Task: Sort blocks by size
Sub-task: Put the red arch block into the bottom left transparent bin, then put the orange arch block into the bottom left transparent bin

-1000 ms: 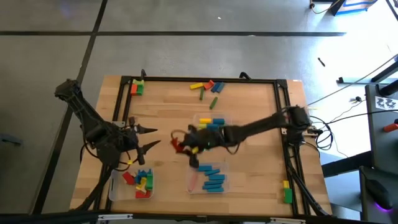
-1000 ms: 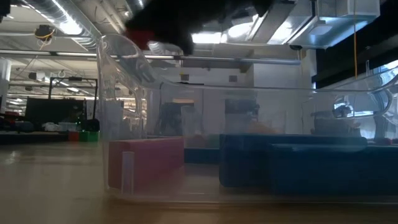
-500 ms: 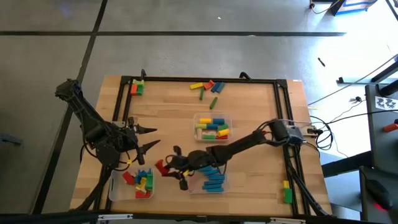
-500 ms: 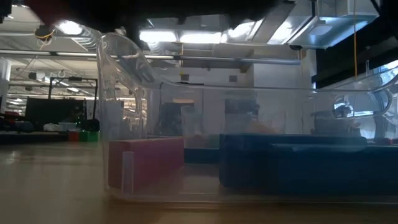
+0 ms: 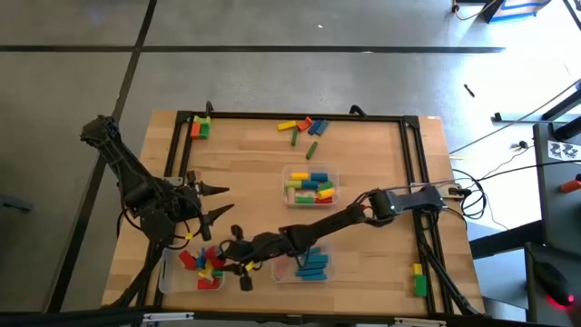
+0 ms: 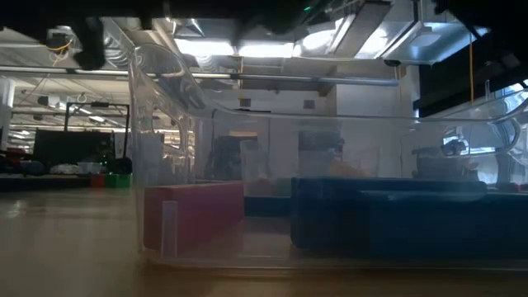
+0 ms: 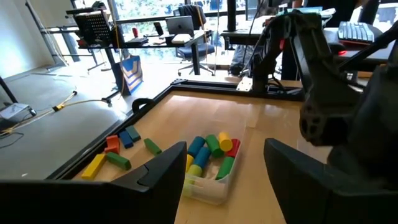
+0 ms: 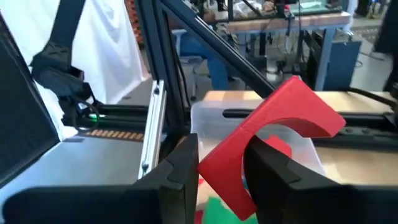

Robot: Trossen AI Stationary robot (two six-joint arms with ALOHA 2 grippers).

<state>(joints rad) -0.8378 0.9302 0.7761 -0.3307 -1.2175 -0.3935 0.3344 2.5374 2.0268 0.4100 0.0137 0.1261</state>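
Note:
My right gripper reaches from the table's right to above the near-left clear tray and is shut on a red block with a curved notch. That tray holds red, green and yellow blocks. A middle tray holds mixed-coloured blocks. The near-middle tray holds blue blocks and a pink one. Loose blocks lie near the far edge. My left gripper hangs open at the left, above the table. My right gripper pinches the red block between its two fingers, at the block's end nearest the wrist. The fingers lie about level and come from the table's right. The block is lifted clear above the near-left tray and sits tilted, its notched end sticking out past the fingertips.
A black frame runs around the table. More blocks lie at the far-left corner and near the right edge. My right arm stretches across the near-middle tray. Bare wood lies between the middle tray and the left arm.
My right gripper has carried the red block toward the table's left and near edges and somewhat down, from beside the middle tray to above the near-left tray. The block has stayed in its fingers. My left arm has kept still.

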